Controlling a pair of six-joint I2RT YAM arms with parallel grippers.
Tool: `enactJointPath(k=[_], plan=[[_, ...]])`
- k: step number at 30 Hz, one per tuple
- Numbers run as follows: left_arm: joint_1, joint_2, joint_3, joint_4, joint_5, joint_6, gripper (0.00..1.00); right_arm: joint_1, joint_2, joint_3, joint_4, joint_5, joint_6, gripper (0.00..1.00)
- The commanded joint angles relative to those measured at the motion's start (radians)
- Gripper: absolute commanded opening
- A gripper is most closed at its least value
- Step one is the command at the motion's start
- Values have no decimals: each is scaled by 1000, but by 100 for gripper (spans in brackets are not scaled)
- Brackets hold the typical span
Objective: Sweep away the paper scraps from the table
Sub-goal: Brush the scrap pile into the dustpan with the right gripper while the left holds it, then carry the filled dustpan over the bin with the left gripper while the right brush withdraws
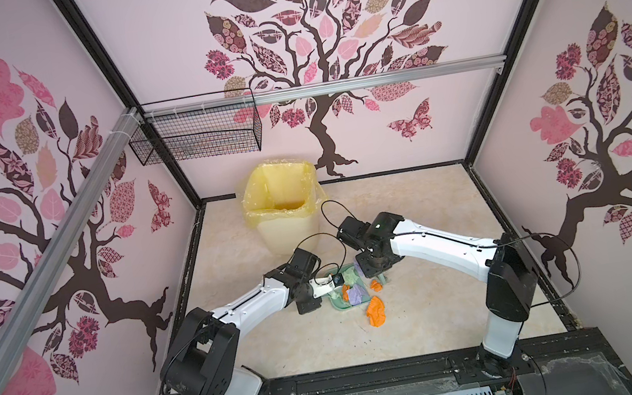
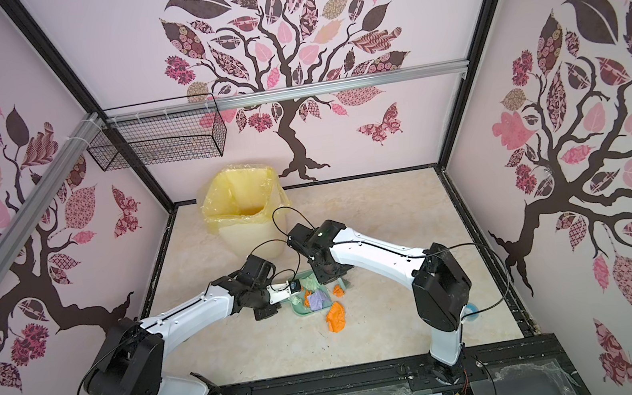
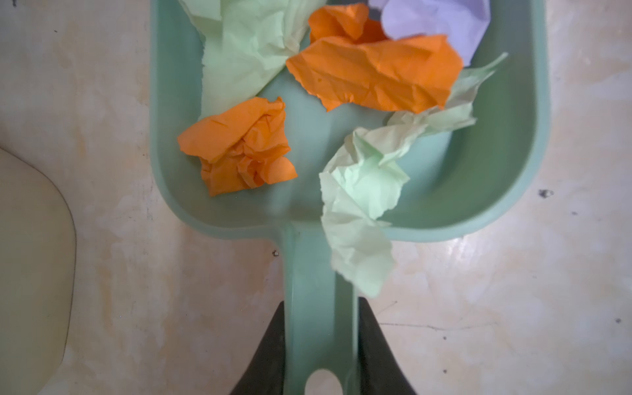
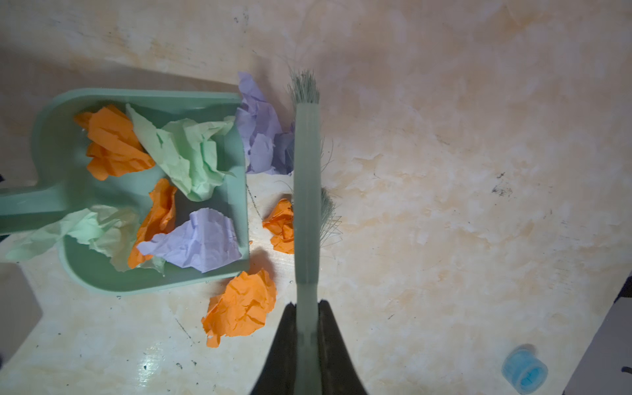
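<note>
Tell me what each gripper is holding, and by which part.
Left gripper is shut on the dustpan by its handle, near the hanging hole. Right gripper is shut on the brush by its handle, behind the bristles.

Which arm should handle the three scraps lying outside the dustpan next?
Right, probably. The right gripper holds the brush, its bristles beside the lavender scrap and small orange scrap at the dustpan mouth, the large orange scrap nearby. The left gripper is clamped on the dustpan handle.

top views evenly bright, edges bowed; wrist views dimmer, softly blurred, glare on the table (image 4: 147,362).
</note>
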Motion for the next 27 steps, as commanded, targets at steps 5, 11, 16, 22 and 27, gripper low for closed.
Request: enactJointPath(k=[5,11,16,22,27], plan=[[4,34,61,0,7,-1,0,72,9,19,13,-56,2,0],[4,35,54,23,24,-21,0,105,-41,35,17,-77,23,0],[4,29,30,63,70,-47,0,108,-103,34,30,-80,42,0],[4,-17,8,60,145,-62,0,107,-143,53,-13,-1,75,0],[9,-45,-15,65,150,-66,0,107,-173,78,-83,53,96,0]])
